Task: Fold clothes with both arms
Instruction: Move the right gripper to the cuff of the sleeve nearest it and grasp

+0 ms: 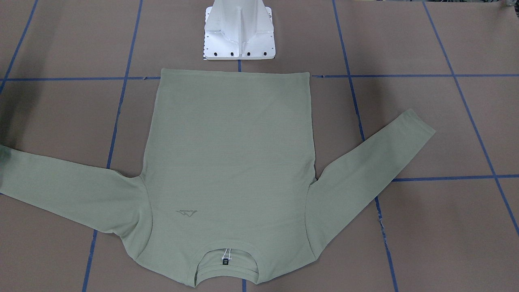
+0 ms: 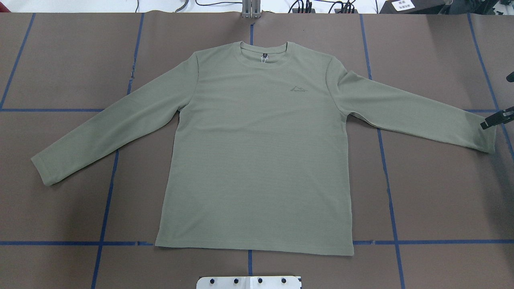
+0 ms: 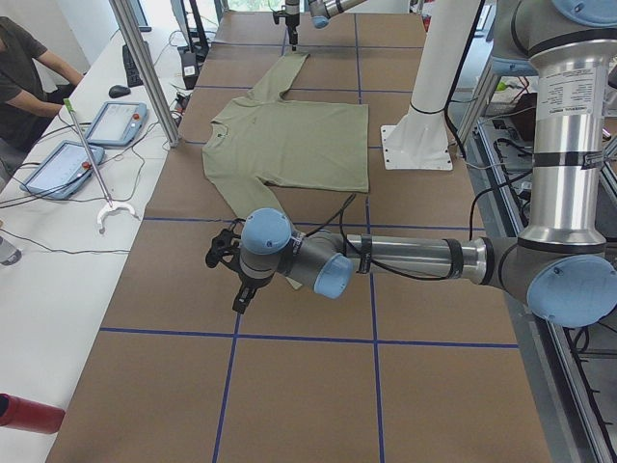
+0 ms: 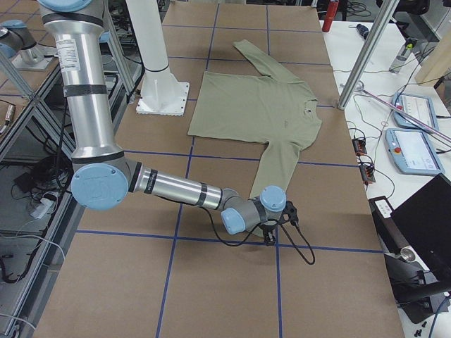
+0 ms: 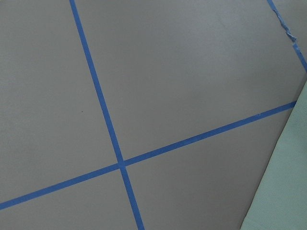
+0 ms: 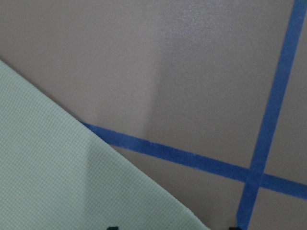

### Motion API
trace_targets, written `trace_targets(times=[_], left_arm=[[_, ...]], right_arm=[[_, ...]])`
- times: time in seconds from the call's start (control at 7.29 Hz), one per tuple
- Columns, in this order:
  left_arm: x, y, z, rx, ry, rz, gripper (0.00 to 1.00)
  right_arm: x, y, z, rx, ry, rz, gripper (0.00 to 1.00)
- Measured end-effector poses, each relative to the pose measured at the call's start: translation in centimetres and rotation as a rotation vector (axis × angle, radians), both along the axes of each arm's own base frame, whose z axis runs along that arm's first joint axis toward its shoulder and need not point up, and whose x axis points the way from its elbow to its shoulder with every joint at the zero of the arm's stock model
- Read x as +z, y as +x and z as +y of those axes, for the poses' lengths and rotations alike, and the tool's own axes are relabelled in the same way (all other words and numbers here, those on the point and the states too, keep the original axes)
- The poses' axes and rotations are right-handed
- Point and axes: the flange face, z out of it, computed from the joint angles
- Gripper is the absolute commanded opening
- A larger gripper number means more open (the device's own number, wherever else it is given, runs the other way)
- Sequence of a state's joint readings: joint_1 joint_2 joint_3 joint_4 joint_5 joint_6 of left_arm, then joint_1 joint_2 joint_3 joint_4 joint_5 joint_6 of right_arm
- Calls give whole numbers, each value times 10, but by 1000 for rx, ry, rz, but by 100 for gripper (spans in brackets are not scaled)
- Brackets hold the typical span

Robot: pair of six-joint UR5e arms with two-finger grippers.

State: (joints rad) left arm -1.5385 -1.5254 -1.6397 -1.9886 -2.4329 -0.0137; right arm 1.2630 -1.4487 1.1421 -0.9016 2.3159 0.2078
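The pale sage-green shirt [image 2: 257,160] lies flat and face up on the brown table, both sleeves spread out and its neckline on the far side from the robot's base. My right gripper [image 6: 172,228] is down at the cuff of the right-hand sleeve [image 2: 478,132]. Two dark fingertips [image 6: 111,228] show far apart at the bottom edge of the right wrist view, so it is open with nothing in it. My left gripper [image 3: 231,280] is near the other sleeve's cuff [image 2: 44,168] and shows only in the exterior left view, where I cannot tell its state.
The white pedestal base [image 1: 239,36] stands just behind the shirt's hem. Blue tape lines [image 2: 108,200] cross the table. A person sits at a side bench with tablets [image 3: 116,121], and a metal post [image 3: 145,68] rises near the collar.
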Motion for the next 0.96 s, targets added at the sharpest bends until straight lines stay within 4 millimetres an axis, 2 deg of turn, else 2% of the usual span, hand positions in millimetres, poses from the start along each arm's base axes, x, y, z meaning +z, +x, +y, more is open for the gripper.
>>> trace_targets(times=[0.14, 0.27, 0.55, 0.69, 0.82, 0.96], left_arm=[[0, 0, 0, 0, -1, 0, 100], [0, 0, 0, 0, -1, 0, 100], [0, 0, 0, 0, -1, 0, 100], [0, 0, 0, 0, -2, 0, 100], [0, 0, 0, 0, -2, 0, 100], [1, 0, 0, 0, -3, 0, 100]], right_arm=[[0, -1, 0, -3, 1, 0, 42], [0, -2, 0, -4, 1, -1, 32], [-2, -2, 1, -8, 6, -5, 26], [-3, -2, 2, -12, 7, -13, 19], [-6, -3, 2, -16, 7, -26, 3], [-11, -3, 3, -22, 9, -47, 0]])
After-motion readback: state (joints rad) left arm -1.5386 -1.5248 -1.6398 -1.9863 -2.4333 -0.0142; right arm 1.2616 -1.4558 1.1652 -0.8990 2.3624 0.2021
